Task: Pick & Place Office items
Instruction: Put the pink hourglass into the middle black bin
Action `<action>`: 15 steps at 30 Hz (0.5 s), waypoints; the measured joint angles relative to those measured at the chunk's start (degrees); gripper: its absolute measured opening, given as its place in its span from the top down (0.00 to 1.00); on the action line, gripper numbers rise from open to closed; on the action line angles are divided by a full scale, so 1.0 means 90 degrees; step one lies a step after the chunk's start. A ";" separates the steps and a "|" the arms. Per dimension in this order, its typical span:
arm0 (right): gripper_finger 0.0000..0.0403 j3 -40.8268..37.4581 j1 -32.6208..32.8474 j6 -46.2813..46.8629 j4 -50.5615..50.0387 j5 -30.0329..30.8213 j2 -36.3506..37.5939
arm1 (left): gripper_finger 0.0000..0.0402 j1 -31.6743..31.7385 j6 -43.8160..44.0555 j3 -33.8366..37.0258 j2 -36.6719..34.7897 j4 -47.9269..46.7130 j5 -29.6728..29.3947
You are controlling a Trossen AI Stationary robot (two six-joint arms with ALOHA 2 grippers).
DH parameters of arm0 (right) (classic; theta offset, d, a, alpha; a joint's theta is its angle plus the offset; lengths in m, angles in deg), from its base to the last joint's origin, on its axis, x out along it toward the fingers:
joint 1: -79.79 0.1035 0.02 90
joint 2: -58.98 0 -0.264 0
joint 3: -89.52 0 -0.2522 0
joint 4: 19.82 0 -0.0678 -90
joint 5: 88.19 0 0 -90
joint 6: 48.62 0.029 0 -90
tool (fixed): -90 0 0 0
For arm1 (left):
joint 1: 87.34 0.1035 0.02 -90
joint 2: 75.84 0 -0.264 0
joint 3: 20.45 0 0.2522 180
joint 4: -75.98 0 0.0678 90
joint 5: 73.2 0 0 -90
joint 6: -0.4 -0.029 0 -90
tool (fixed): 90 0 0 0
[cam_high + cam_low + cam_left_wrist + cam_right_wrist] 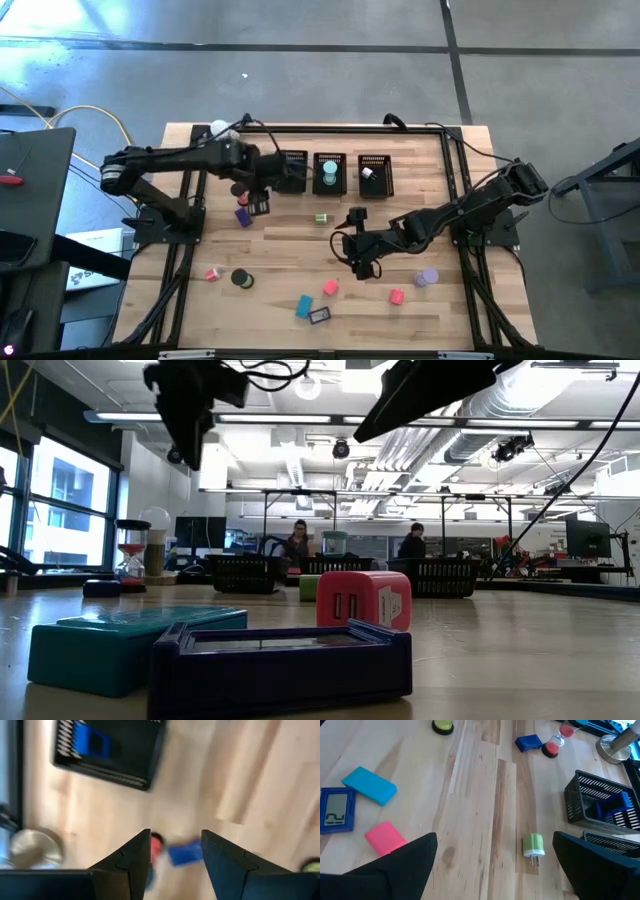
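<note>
Two tools gape empty: left tool [172,862] above a blue block [185,854], right tool [495,865] near a green plug [533,845].

The high view looks straight down on the whole wooden table [300,230]. The low view sits at tabletop height, close behind a pink block [363,600], facing the room. Each wrist view looks steeply down at the boards from near. Both wrist views share the blue piece [185,854] and a mesh bin [597,805].
</note>
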 joint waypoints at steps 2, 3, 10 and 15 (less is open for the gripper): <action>0.04 -0.0001 0.0000 0.0000 0.0034 -0.0001 0.0000 | 0.59 -0.0221 0.0365 0.0002 0.0007 -0.0182 0.0205; 0.04 0.0000 0.0000 0.0000 0.0064 0.0000 0.0000 | 0.59 -0.0330 0.0510 0.0002 0.0007 -0.0231 0.0281; 0.04 0.0000 0.0000 0.0132 0.0174 -0.0001 0.0000 | 0.59 -0.1140 0.1162 0.0002 0.0007 -0.0318 0.0483; 0.04 0.0000 0.0000 0.0360 0.0171 0.0000 0.0000 | 0.59 -0.1655 0.1184 0.0002 0.0007 -0.0455 0.0451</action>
